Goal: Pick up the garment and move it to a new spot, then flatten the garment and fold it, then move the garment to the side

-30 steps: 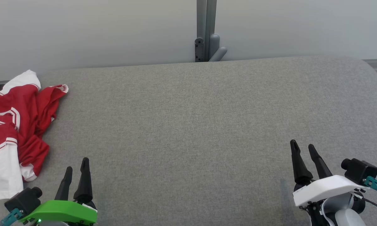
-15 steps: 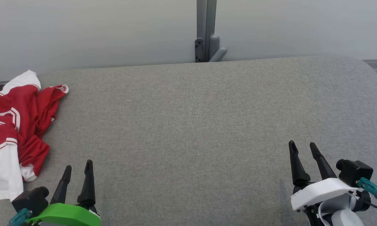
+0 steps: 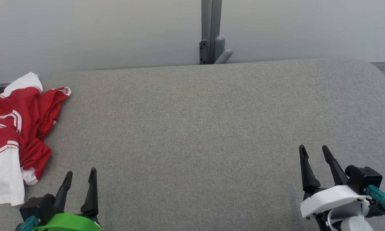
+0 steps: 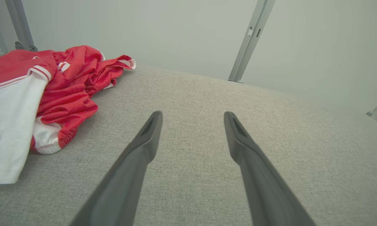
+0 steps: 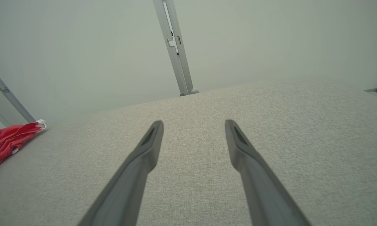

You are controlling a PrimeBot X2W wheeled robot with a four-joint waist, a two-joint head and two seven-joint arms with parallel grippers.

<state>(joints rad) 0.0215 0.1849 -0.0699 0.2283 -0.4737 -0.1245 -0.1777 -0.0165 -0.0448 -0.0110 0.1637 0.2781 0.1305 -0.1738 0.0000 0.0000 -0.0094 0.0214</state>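
Since a second ago the left gripper (image 3: 81, 171) has drawn back toward the near edge and turned a little at the wrist, so that its two fingertips stand closer to level. The right gripper (image 3: 313, 147) has shifted slightly right. The garment (image 3: 32, 125) lies as it did.

At the far left, the garment sits crumpled on the surface (image 3: 192, 128). It is red with white trim and a white panel at its near end. One red fold with a white hem reaches right, toward the far edge. In the left wrist view the garment (image 4: 66, 84) lies left of the fingers and apart from them.

Just right of the garment's near end, the left gripper hovers over bare fabric at the near left. Its jaws are wide and hold nothing; the left wrist view shows only grey cloth between the fingers (image 4: 144, 147).

Beyond the far edge, at the middle, a grey post (image 3: 211, 32) rises against a pale wall (image 3: 83, 32).

At the near right, well apart from the garment, the right gripper points toward the far side. Its jaws are also wide and empty. In the right wrist view the fingers (image 5: 248, 153) frame bare surface, with the garment (image 5: 6, 141) small at the far left.
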